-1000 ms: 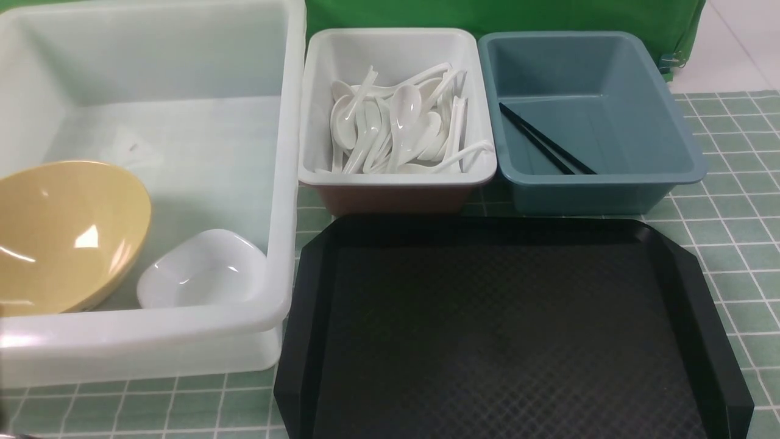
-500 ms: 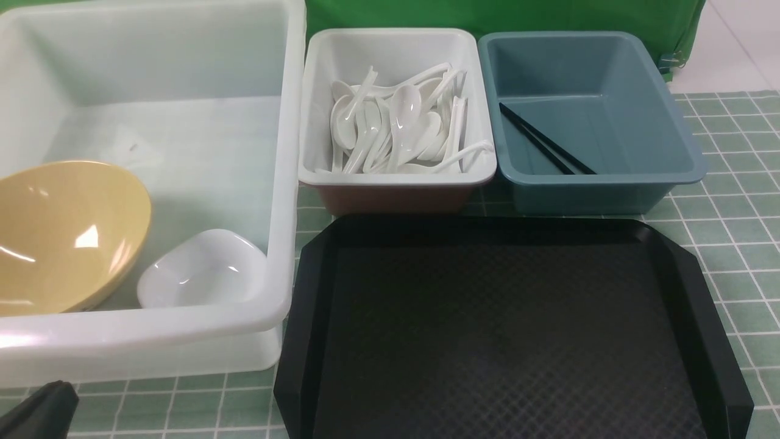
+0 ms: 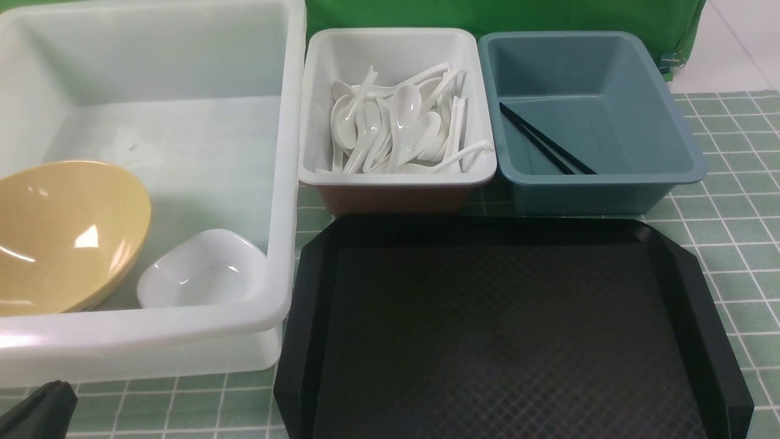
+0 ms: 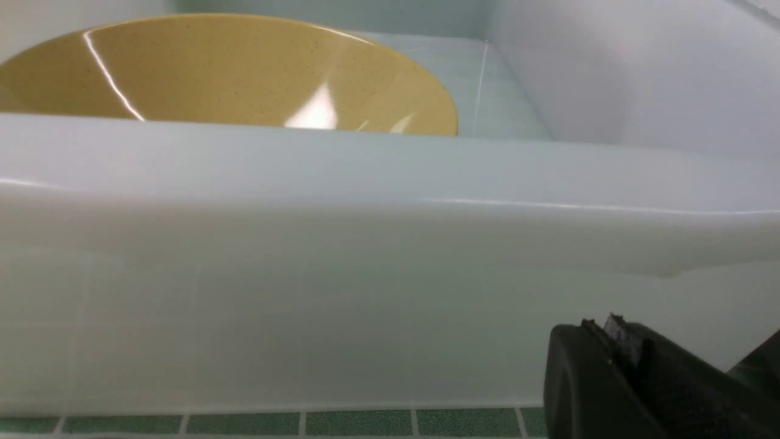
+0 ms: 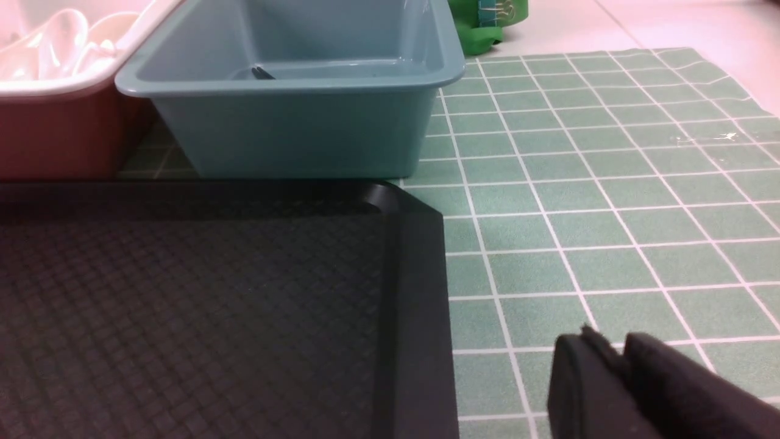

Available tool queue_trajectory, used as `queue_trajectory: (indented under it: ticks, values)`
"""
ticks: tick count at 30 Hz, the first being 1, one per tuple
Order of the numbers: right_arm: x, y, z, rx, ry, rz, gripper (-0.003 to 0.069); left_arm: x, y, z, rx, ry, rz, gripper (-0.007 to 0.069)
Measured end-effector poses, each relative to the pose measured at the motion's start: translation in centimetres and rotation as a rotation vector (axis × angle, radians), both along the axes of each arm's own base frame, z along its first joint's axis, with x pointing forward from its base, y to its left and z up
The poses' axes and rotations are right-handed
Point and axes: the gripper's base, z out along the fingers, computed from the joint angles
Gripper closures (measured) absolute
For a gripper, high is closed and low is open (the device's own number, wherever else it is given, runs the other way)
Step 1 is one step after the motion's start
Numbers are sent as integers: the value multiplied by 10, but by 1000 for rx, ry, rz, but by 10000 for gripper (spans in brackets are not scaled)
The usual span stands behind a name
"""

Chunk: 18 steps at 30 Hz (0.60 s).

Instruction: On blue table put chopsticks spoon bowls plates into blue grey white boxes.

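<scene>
A yellow bowl and a small white dish lie inside the big translucent white box on the left. Several white spoons fill the smaller white box. Two black chopsticks lie in the blue-grey box. My left gripper shows only as a dark tip at the bottom left corner, shut and empty, just outside the big box's near wall. My right gripper hovers empty over the cloth beside the tray; its fingers stand slightly apart.
A black tray with nothing on it lies in front of the two smaller boxes. A green checked cloth covers the table, and green fabric hangs behind the boxes.
My left gripper's tip has come down into the bottom left corner of the front view, then stayed almost still. The boxes and their contents have not moved.
</scene>
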Motion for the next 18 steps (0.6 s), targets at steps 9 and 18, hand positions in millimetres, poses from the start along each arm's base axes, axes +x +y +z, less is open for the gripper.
queue_trajectory:
  ticks: [9,18]
  values:
    - [0,0,0,0,0,0,519,0,0,0,0,0,0,622]
    - [0,0,0,0,0,0,513,0,0,0,1,0,0,622]
